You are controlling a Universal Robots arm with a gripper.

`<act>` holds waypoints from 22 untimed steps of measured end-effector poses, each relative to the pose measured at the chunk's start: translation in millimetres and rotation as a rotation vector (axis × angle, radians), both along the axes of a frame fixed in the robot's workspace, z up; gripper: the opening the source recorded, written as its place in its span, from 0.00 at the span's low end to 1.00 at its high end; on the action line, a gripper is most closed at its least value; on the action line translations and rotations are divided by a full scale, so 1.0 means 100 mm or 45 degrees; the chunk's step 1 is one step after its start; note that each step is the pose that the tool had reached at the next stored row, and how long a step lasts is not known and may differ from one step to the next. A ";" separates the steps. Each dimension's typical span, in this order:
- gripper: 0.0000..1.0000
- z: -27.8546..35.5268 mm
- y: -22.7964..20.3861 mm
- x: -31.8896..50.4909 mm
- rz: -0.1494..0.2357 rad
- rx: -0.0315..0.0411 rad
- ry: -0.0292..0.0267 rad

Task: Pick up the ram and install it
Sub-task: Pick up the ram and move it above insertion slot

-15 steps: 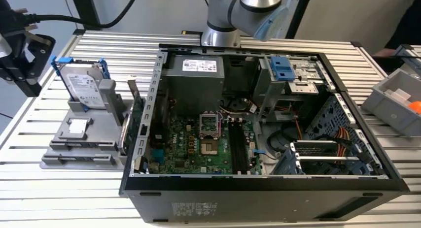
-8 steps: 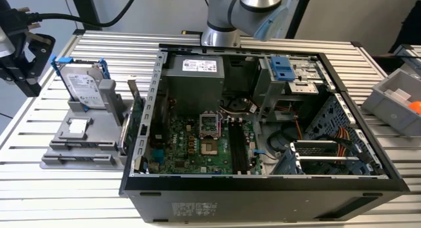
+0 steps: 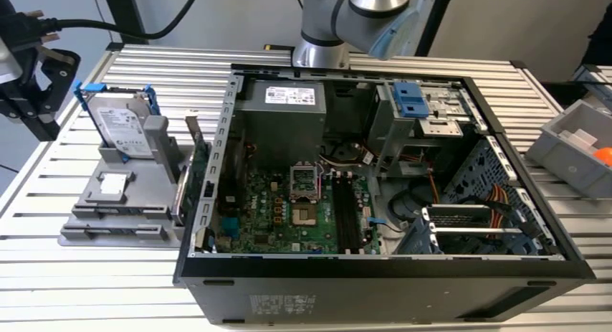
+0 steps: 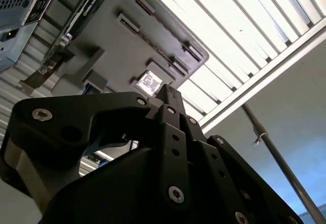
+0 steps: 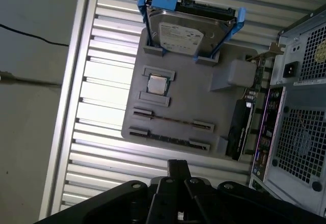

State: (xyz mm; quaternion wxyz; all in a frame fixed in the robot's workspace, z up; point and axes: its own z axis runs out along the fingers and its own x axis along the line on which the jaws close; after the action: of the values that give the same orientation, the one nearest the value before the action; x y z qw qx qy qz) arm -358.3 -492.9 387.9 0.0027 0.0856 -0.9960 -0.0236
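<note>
Clenched, empty jaws hover over the slatted bench [image 5: 102, 86] near a grey holder [image 5: 198, 99], where the ram [image 5: 170, 138] stands on edge in a slot, beside the open computer case [image 3: 383, 266].

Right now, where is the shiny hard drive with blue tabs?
The hard drive stands upright in the gray holder on the exterior view's left, just outside the open computer case.

You face a ribbed silver table [image 3: 96, 289], brightly lit. A grey bin [image 3: 564, 142] sits at the exterior view's right. Plain grey floor [image 5: 35, 132] lies beside the table.
</note>
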 end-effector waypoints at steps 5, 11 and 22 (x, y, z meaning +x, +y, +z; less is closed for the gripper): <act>0.00 0.000 0.000 0.000 0.013 -0.0002 0.0001; 0.00 0.000 0.001 0.000 0.028 -0.0007 0.0000; 0.00 0.000 0.001 -0.001 0.049 -0.0023 0.0001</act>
State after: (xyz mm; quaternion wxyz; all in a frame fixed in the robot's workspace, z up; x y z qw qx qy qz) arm -358.3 -492.7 387.9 0.0033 0.1048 -0.9942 -0.0227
